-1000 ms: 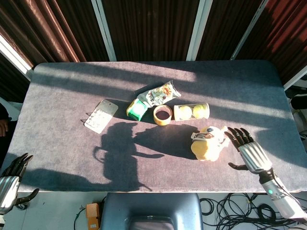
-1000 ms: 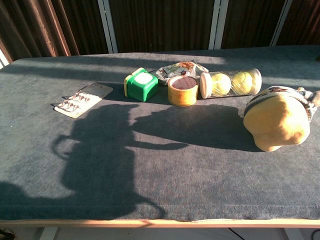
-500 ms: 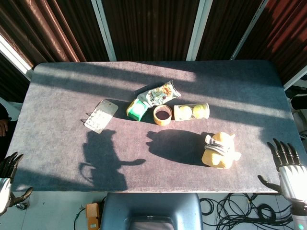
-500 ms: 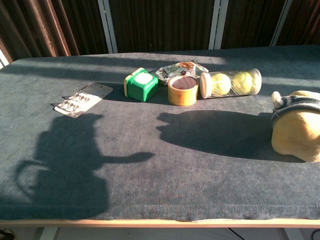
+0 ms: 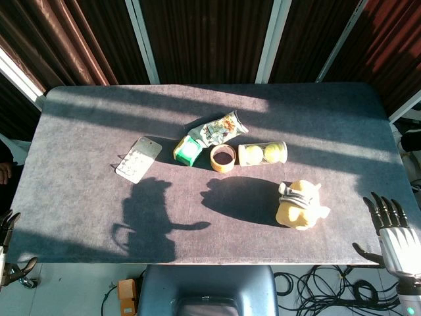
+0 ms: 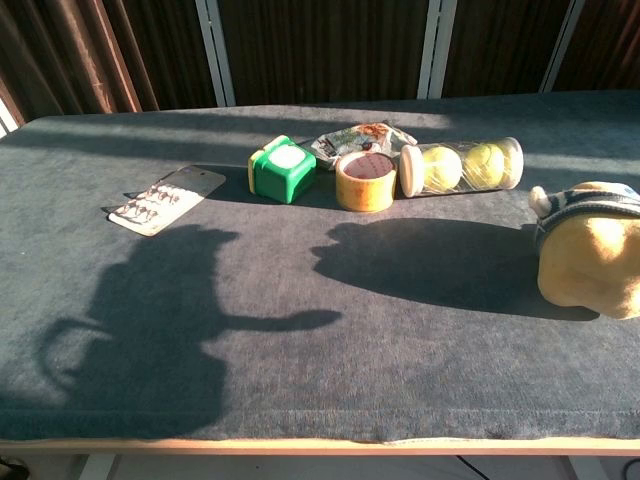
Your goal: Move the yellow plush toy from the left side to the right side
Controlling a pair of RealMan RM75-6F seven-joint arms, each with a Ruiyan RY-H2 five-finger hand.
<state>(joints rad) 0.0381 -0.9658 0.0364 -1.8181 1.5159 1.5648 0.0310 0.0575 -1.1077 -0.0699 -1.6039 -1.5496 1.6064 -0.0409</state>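
The yellow plush toy (image 5: pixel 299 205) with a striped band lies on the right part of the grey table (image 5: pixel 79 204), near the front edge; the chest view shows the plush toy (image 6: pixel 590 250) at the right border. My right hand (image 5: pixel 391 227) hangs off the table's right front corner, fingers spread, holding nothing, well apart from the toy. My left hand (image 5: pixel 8 227) shows only as fingertips at the lower left border, off the table.
Mid-table stand a green cube (image 5: pixel 188 151), a tape roll (image 5: pixel 223 158), a clear tube of tennis balls (image 5: pixel 262 153) and a snack bag (image 5: pixel 216 129). A blister pack (image 5: pixel 139 158) lies to the left. A chair back (image 5: pixel 207 289) sits below the front edge.
The right hand drew back off the table's right front corner. The toy rolled slightly and settled. The left hand moved further out past the left border.
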